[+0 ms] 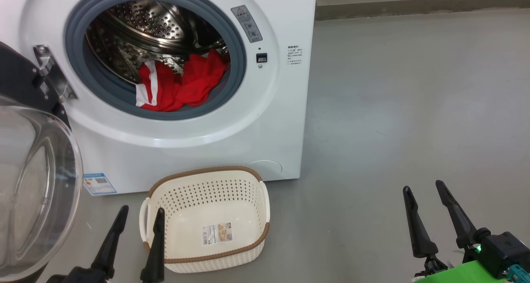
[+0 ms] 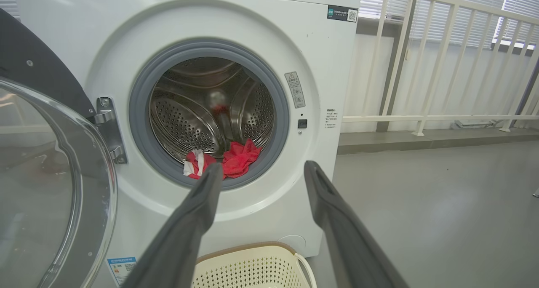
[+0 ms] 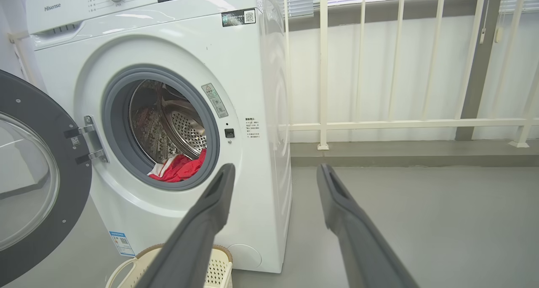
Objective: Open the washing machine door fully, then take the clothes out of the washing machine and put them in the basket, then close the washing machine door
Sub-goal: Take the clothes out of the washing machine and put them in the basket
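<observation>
1. Head view: washing machine (image 1: 198,150) occupies upper left of frame; bare floor (image 1: 414,109) to its right.
2. Washing machine door (image 1: 25,183) stands open at left edge, hinged left of the opening.
3. Clothes (image 1: 182,84) lie in the drum (image 1: 145,22), low at its front.
4. Basket (image 1: 207,171) on floor directly before the machine, bottom centre-left.
5. Left gripper (image 1: 142,209) lower left, at basket's left rim; right gripper (image 1: 423,186) lower right, well apart from basket.
</observation>
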Robot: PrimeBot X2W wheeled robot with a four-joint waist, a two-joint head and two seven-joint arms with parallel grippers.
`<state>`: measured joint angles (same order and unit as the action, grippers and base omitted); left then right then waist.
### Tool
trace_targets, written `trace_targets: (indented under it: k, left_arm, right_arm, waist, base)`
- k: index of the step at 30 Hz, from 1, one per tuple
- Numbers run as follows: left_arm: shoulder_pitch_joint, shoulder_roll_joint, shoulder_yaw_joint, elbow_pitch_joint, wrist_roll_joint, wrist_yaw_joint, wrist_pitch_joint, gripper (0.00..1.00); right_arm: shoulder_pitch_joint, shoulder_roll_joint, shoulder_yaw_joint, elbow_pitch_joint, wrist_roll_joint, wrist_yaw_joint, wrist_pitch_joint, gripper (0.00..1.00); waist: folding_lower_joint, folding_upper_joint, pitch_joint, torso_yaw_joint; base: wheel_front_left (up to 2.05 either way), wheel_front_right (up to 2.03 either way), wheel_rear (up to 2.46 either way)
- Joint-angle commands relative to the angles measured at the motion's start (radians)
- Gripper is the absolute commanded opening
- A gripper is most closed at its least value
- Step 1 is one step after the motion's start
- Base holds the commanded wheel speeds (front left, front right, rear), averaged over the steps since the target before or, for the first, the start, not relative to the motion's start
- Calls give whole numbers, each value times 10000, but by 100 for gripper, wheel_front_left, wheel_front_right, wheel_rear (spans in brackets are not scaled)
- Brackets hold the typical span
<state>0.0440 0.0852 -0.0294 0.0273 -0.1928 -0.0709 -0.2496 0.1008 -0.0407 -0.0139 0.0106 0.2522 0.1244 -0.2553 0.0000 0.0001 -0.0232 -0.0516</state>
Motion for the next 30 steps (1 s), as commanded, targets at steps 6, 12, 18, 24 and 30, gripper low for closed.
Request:
trace_targets:
  k: [6, 12, 18, 24, 30]
  left_arm:
    - [-235, 224, 325, -243, 233, 269, -121, 100]
    - [-281, 268, 293, -233, 281, 364, -121, 100]
    - [-277, 299, 241, -270, 244, 380, -121, 100]
    - [-297, 269, 172, -371, 75, 313, -121, 100]
    - [-271, 293, 65, -396, 91, 300, -121, 100]
  right_arm:
    - [-134, -95, 222, -276, -52, 63, -64, 100]
    - [-149, -95, 220, -242, -41, 63, -64, 100]
    - [-141, -95, 254, -229, -35, 63, -64, 100]
    - [-146, -95, 263, -231, -57, 63, -64, 100]
    - [-160, -95, 272, -209, -65, 63, -64, 100]
  waist:
    - [0, -1, 88, 143]
    - [0, -1, 85, 228]
    - [0, -1, 76, 266]
    - [0, -1, 122, 292]
    - [0, -1, 170, 301]
  base:
    - [2, -2, 0]
    - [62, -62, 0]
    - [144, -144, 0]
    - [152, -151, -1]
    - [74, -74, 0]
